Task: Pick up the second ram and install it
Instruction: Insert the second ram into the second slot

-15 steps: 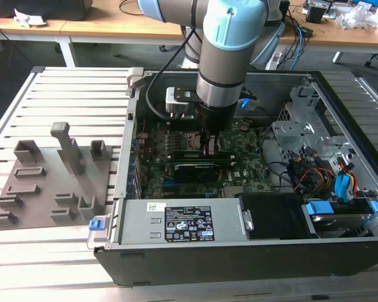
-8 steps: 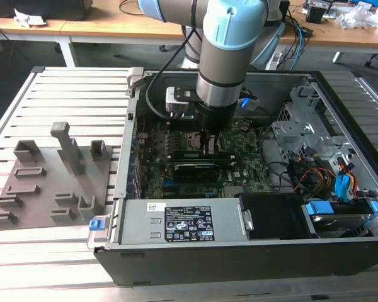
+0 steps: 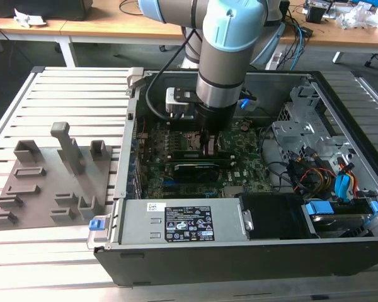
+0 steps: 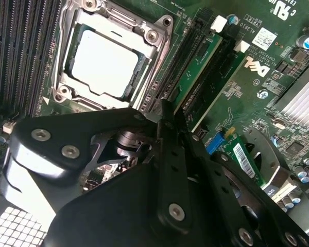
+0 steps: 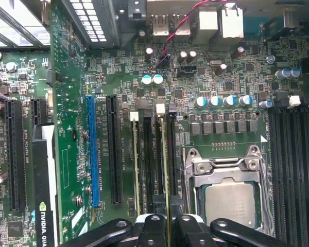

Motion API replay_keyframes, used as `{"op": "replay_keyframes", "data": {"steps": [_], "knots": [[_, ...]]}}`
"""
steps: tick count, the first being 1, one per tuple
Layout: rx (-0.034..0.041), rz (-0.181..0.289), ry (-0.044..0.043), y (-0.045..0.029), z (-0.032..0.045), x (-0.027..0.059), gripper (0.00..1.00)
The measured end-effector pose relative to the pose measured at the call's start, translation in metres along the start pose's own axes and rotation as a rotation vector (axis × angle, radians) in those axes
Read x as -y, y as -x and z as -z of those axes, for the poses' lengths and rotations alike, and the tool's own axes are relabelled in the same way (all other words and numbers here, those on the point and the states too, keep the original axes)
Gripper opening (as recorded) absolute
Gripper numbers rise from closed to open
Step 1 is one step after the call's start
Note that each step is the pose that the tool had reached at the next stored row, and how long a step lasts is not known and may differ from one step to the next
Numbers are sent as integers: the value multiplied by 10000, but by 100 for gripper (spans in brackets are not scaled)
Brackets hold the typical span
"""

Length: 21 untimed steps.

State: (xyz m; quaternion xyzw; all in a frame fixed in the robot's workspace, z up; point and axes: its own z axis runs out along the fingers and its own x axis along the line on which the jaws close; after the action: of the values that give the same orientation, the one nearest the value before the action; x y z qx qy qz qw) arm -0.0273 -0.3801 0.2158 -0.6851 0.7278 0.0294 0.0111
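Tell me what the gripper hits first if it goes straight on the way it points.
The gripper points down at the memory slots beside the CPU socket. With the second ram already between its fingers, it would likely meet the memory slot under the ram first; the remaining gap is unclear.

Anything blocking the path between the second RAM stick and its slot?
Nothing visible is in the way. In the first wrist view the gripper is shut on the second ram, which stands edge-on along the memory slots beside the CPU socket. I cannot tell whether it is fully seated.
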Motion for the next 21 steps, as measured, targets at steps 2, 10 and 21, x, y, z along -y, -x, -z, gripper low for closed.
{"op": "replay_keyframes", "data": {"steps": [2,10,21], "knots": [[-2,1,1,-1,-11,1,14],[-6,3,-18,16,219,-7,21],[-234,-1,-58,46,450,-18,10]]}}
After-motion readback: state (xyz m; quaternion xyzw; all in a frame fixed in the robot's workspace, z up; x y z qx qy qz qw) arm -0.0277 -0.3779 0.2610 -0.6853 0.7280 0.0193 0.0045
